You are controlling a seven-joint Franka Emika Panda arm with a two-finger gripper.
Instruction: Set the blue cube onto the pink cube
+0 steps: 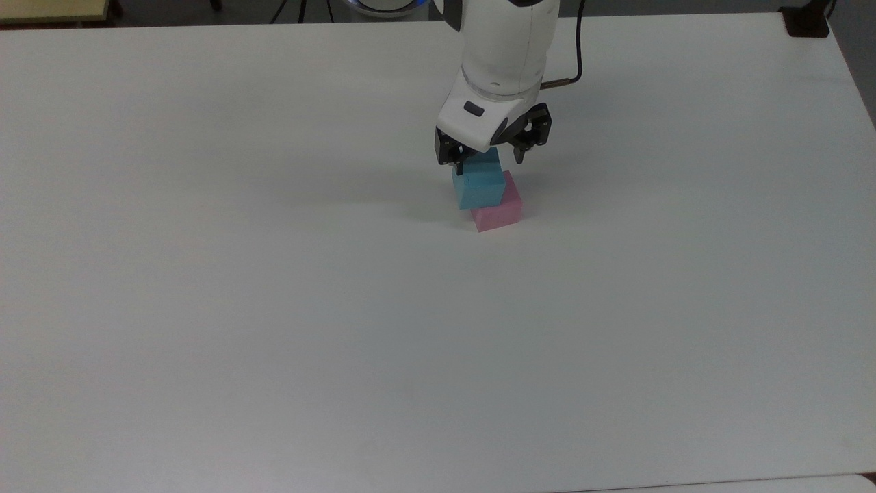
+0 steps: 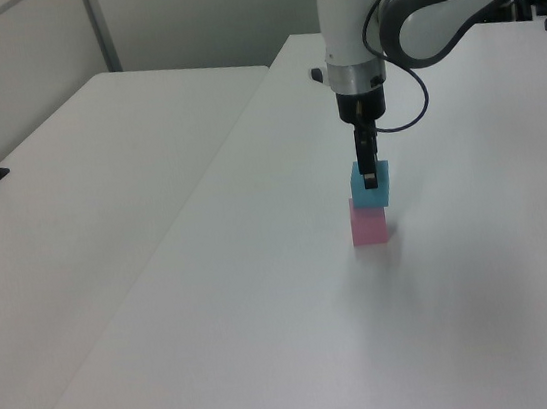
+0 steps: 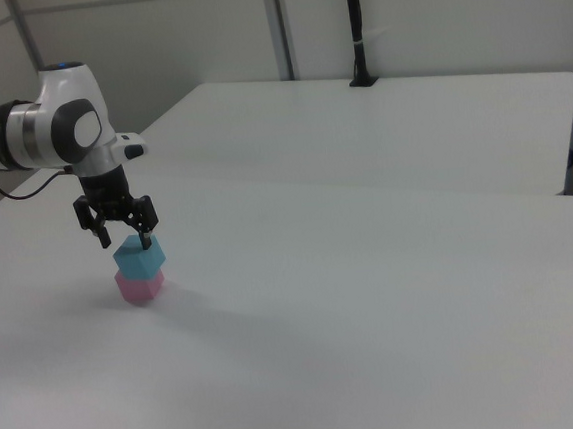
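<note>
A: Blue cube (image 1: 478,186) position?
B: Sits on top of the pink cube (image 1: 498,209), but off-centre. In the top view it overhangs toward the top view's left; a strip of the pink top face stays bare on the top view's right. In the left view the blue cube (image 2: 370,183) looks close to squared over the pink cube (image 2: 368,223). In the right view the blue cube (image 3: 138,254) is turned a little against the pink cube (image 3: 138,285).

A: Where on the table (image 1: 274,329)?
B: Stack stands in the far half as the top view shows it, somewhat past the middle toward the top view's right, well clear of every edge. A second table (image 2: 79,180) stands alongside, at the left view's left.

A: Claw (image 1: 489,161)?
B: Spread open, fingers apart on either side of the blue cube's upper part, one fingertip low at the cube's far-left corner in the top view. Whether either one touches the cube, cannot tell. In the right view the claw (image 3: 121,235) hangs just over the blue cube, both fingers splayed. In the left view the claw (image 2: 366,166) points straight down at the cube's top.

A: Anything else?
B: Black post (image 3: 355,28) at the second table's far edge in the right view.
</note>
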